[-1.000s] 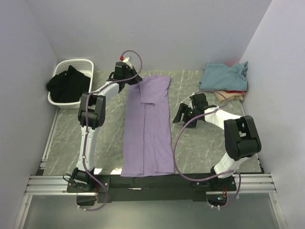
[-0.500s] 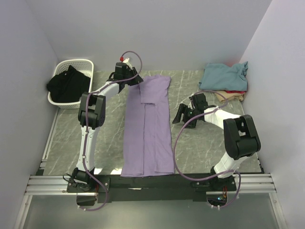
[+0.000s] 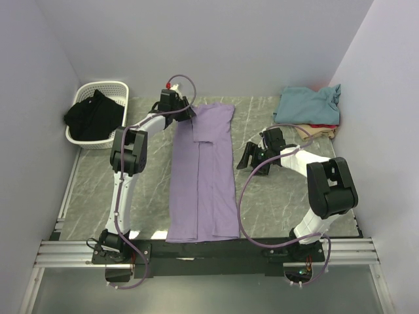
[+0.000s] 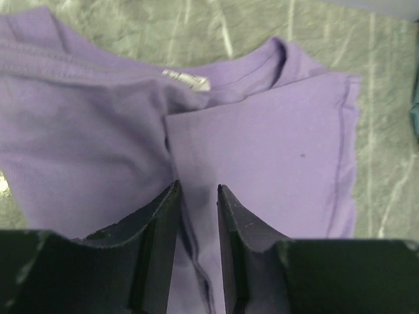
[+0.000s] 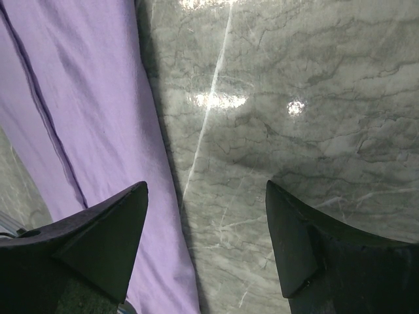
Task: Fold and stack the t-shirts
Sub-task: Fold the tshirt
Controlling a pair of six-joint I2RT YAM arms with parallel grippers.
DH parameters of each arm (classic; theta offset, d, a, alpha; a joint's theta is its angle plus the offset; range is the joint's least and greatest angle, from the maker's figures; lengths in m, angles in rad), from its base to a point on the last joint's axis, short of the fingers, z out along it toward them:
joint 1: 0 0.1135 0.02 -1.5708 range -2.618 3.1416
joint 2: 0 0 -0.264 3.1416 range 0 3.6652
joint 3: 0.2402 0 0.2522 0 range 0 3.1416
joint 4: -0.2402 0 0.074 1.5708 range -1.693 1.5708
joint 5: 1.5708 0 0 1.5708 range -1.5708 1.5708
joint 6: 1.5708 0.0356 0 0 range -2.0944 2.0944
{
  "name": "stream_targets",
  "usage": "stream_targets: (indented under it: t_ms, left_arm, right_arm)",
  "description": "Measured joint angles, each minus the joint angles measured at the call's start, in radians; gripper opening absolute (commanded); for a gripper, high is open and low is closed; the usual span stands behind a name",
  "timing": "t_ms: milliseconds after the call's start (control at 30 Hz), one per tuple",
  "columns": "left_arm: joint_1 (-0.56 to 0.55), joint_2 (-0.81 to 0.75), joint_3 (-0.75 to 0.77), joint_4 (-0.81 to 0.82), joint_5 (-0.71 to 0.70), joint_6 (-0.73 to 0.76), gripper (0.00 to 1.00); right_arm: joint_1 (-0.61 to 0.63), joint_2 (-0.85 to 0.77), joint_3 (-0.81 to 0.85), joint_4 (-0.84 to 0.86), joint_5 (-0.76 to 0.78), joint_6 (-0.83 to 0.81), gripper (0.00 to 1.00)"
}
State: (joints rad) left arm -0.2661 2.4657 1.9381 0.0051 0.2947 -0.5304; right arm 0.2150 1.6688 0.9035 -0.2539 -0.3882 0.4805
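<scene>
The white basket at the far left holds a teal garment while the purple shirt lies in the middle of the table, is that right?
Not quite: the garment in the white basket is black, not teal, as the top external view shows. The purple shirt does lie in the middle of the table.

Left hand [image 3: 186, 112] has edged onto the lavender shirt [image 3: 204, 176] (its collar end)

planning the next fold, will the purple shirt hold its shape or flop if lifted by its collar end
Likely floppy: the purple shirt lies flat in soft layered folds, so a lifted end would probably drape and the side folds may fall open. Probably light, being thin fabric. Pushed, it would likely bunch rather than slide on the table.
</scene>
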Motion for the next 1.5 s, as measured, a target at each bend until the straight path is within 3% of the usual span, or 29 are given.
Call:
stream_targets:
  t_ms: [233,333,400,667,1100,1133,1167,1200,1233,1300,1333,1500]
  left_arm:
    - [-0.002,0.017,0.01,-0.033,-0.016,0.014,0.35]
    - [-0.003,0.017,0.011,-0.034,-0.024,0.017,0.18]
    - [-0.003,0.017,0.011,-0.035,-0.026,0.018,0.01]
    - [-0.004,0.017,0.01,-0.028,-0.031,0.018,0.01]
    - [-0.01,-0.151,-0.2,0.065,-0.064,-0.01,0.01]
    - [-0.011,-0.153,-0.2,0.07,-0.064,-0.012,0.07]
    - [-0.011,-0.153,-0.2,0.074,-0.064,-0.013,0.47]
    - [-0.011,-0.153,-0.201,0.078,-0.064,-0.014,0.62]
    - [-0.012,-0.153,-0.203,0.08,-0.064,-0.013,0.65]
    - [-0.013,-0.153,-0.203,0.079,-0.063,-0.019,0.83]
    - [-0.012,-0.153,-0.203,0.078,-0.063,-0.021,0.99]
    - [-0.013,-0.195,-0.27,0.05,-0.089,-0.031,0.99]
  right_arm:
    - [0.0,0.006,0.008,0.0,-0.003,-0.002,0.79]
    - [0.0,0.006,0.008,0.0,-0.004,-0.003,0.79]
    - [0.0,0.006,0.008,0.0,-0.004,-0.003,0.79]
    - [0.0,0.009,0.008,0.005,-0.007,-0.003,0.8]
    - [0.0,0.011,0.008,0.008,-0.018,-0.003,0.79]
    - [0.0,0.011,0.008,0.008,-0.018,-0.003,0.79]
    - [0.0,0.011,0.008,0.008,-0.019,-0.003,0.79]
    - [0.0,0.011,0.008,0.008,-0.02,-0.003,0.79]
    - [0.0,0.011,0.008,0.008,-0.021,-0.003,0.8]
    - [0.0,0.011,0.008,0.008,-0.022,-0.003,0.8]
    - [0.0,0.011,0.008,0.008,-0.022,-0.004,0.8]
    - [0.0,0.002,0.006,-0.003,-0.015,-0.014,0.82]
